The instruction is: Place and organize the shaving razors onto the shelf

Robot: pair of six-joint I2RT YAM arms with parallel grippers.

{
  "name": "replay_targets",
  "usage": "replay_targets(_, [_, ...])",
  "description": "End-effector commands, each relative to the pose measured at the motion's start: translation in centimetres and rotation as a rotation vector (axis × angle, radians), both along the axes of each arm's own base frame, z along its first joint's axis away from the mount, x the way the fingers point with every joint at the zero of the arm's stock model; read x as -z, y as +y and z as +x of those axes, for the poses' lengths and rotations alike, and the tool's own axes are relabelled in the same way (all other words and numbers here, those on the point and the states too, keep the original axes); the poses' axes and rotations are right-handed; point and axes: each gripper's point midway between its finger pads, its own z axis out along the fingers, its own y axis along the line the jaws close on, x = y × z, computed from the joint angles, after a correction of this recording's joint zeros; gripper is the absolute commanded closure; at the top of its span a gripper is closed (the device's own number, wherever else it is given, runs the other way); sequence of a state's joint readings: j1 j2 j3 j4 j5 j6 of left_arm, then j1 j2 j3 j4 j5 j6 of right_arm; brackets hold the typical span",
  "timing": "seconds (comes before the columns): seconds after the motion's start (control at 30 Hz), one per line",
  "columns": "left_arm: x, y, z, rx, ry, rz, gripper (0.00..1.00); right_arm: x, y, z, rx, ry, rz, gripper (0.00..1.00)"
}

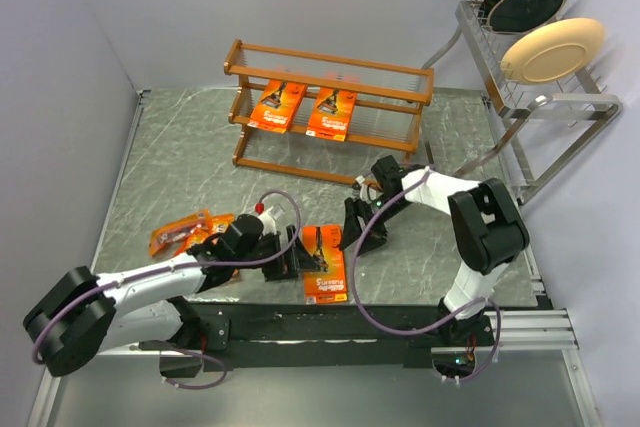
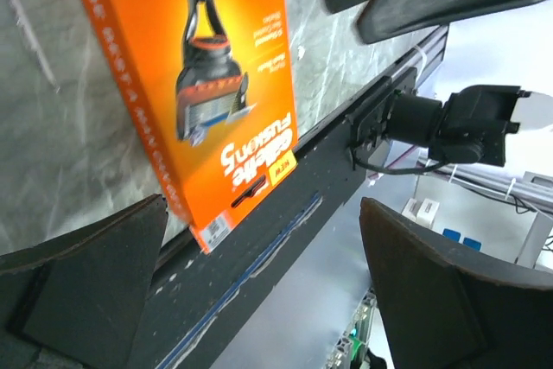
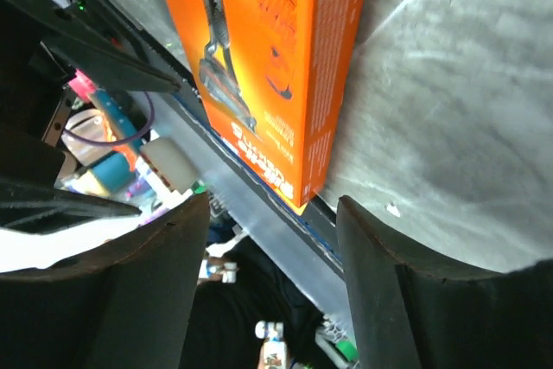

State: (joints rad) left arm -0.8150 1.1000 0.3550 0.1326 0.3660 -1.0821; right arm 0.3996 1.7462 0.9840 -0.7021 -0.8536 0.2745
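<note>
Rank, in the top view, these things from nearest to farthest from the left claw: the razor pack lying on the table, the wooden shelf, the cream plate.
1. Razor pack, just beside the left claw.
2. Wooden shelf, behind, mid-table.
3. Cream plate, far right corner.

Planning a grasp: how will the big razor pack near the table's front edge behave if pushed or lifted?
The razor pack looks like a stiff cardboard box, its side panel flat in the right wrist view, so it likely keeps shape. Lying flat on the smooth table, it would probably slide, not tip.
</note>
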Motion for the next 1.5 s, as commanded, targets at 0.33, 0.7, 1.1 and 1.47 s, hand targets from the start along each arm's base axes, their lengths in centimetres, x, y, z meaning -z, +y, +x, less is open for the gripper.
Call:
replay_targets(0.33, [0.5, -0.6, -3.9, 0.135, 0.025, -0.058, 0.15, 2.4, 2.1, -5.3, 0.128, 0.338, 0.053, 0.31])
replay_targets(0.7, [4.3, 2.0, -4.4, -0.011, 0.177, 0.102, 0.91, 2.8, 4.7, -6.2, 0.176, 0.469, 0.084, 0.4])
replay_targets(1.1, [6.0, 4.4, -1.6, -0.189, 0.215, 0.201, 0.45, 3.4, 4.9, -8.4, 0.135, 0.455, 0.057, 0.42])
replay_targets(1.47, [3.5, 5.3, 6.7, -0.306, 0.047, 0.133, 0.58, 3.8, 7.1, -7.2, 0.043, 0.402, 0.062, 0.43])
